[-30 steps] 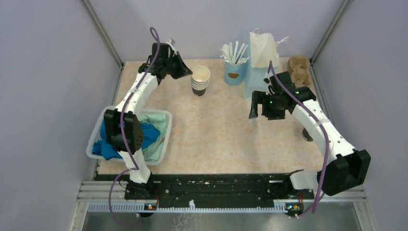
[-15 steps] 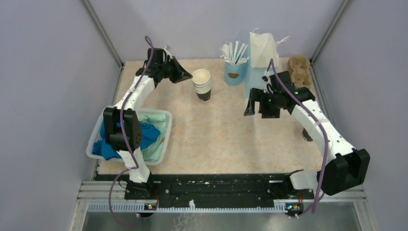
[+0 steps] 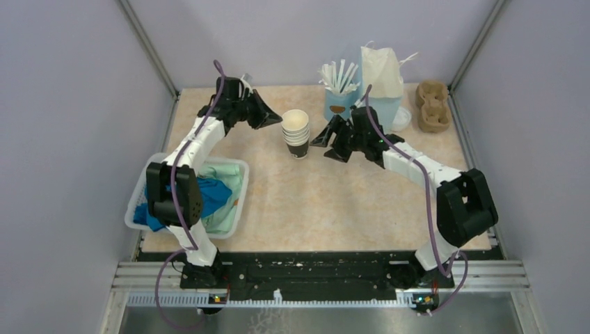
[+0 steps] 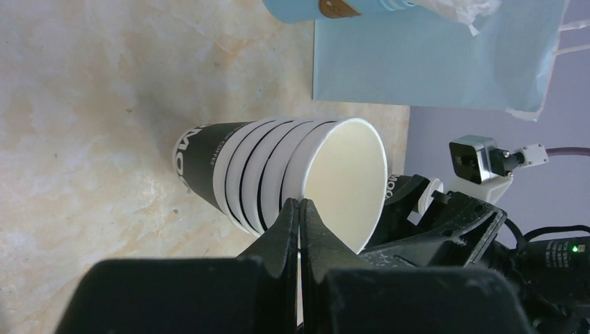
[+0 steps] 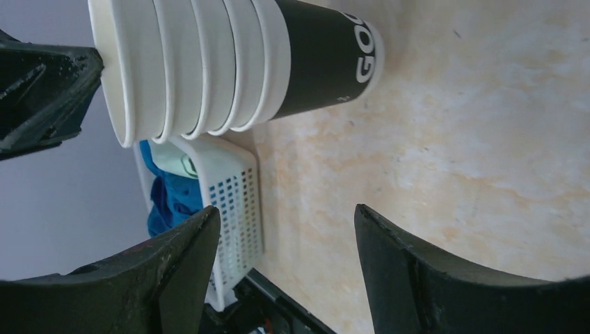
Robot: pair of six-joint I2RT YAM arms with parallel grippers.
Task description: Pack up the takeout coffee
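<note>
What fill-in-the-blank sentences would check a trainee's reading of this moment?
The stack of lidless cream-and-black paper cups is held ___ above the beige table. The right hand, facing the stack, is ___. The left hand is ___. The white sticks stand in a light ___ cup.
Missing words: upright; open; shut; blue.

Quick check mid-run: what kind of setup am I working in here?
Probably a walled robot test cell staged as a coffee takeout counter: a stack of paper cups, a blue cup of white sticks, and a cardboard drink carrier.
</note>
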